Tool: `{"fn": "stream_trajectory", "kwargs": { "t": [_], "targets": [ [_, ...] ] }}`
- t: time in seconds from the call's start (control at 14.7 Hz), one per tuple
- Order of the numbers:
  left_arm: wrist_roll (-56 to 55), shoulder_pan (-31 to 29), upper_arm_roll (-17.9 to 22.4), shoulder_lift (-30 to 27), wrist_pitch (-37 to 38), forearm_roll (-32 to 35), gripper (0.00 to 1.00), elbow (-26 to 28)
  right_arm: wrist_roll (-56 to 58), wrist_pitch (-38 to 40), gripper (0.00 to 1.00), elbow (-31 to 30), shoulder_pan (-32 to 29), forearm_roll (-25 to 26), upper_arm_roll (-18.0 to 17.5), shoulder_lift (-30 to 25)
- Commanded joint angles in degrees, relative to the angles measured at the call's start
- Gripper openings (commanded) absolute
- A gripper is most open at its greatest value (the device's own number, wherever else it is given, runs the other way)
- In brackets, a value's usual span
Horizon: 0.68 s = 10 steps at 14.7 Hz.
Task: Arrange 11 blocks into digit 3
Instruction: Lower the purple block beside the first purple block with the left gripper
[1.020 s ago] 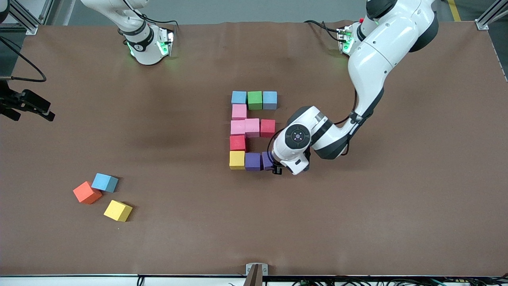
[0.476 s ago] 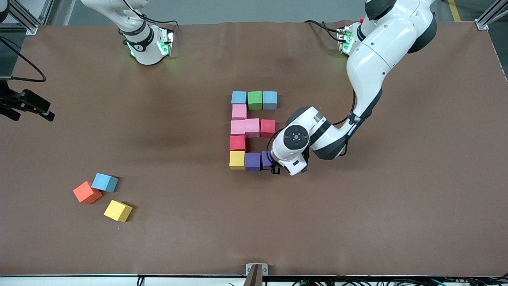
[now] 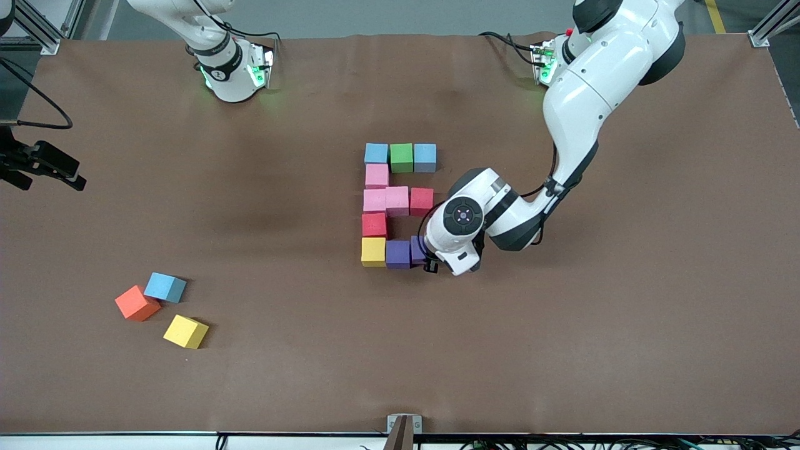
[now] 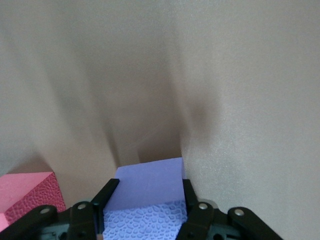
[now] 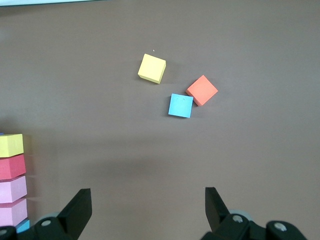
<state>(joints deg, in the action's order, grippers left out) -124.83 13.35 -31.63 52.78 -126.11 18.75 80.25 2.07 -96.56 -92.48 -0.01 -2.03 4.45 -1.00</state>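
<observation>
The blocks form a blocky figure mid-table. Its farthest bar is light blue (image 3: pixel 376 153), green (image 3: pixel 401 157) and light blue (image 3: pixel 425 157). A pink block (image 3: pixel 377 175) joins it to the middle bar of two pink blocks (image 3: pixel 385 200) and a red one (image 3: pixel 421 201). Another red block (image 3: pixel 374 224) leads to the nearest bar: yellow (image 3: pixel 373 251), purple (image 3: pixel 398 254) and a second purple block (image 3: pixel 417 250) (image 4: pixel 147 195). My left gripper (image 3: pixel 430 257) (image 4: pixel 150 186) is shut on that second purple block, beside its twin. My right gripper (image 5: pixel 147 200) waits high above the table, open.
Three loose cubes lie toward the right arm's end, nearer the front camera: orange (image 3: pixel 137 303) (image 5: pixel 202 90), light blue (image 3: pixel 165 287) (image 5: pixel 180 105) and yellow (image 3: pixel 185 331) (image 5: pixel 152 68). My black right gripper juts over the table edge there.
My left gripper has shifted slightly toward the right arm's end, bringing the held purple block closer against the other purple block. The right arm has not moved.
</observation>
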Motion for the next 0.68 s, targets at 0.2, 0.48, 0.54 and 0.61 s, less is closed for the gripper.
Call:
{"fn": "stream_trajectory", "kwargs": {
  "t": [0.2, 0.48, 0.54, 0.61],
  "targets": [
    [0.7, 0.7, 0.8, 1.5, -2.6, -0.8, 0.09, -1.9, 0.1, 0.1, 1.00, 0.5, 0.0, 0.4, 0.1, 0.1],
    [0.7, 1.5, 2.0, 2.0, -2.6, -0.9, 0.09, -2.3, 0.1, 0.0, 1.00, 0.5, 0.3, 0.3, 0.0, 0.3],
    [0.7, 1.6, 2.1, 2.1, -2.6, -0.9, 0.09, -2.3, 0.1, 0.0, 1.00, 0.5, 0.3, 0.3, 0.0, 0.3],
    [0.7, 1.6, 2.1, 2.1, -2.9, -0.9, 0.09, -2.3, 0.1, 0.0, 1.00, 0.5, 0.4, 0.3, 0.0, 0.3]
  ]
}}
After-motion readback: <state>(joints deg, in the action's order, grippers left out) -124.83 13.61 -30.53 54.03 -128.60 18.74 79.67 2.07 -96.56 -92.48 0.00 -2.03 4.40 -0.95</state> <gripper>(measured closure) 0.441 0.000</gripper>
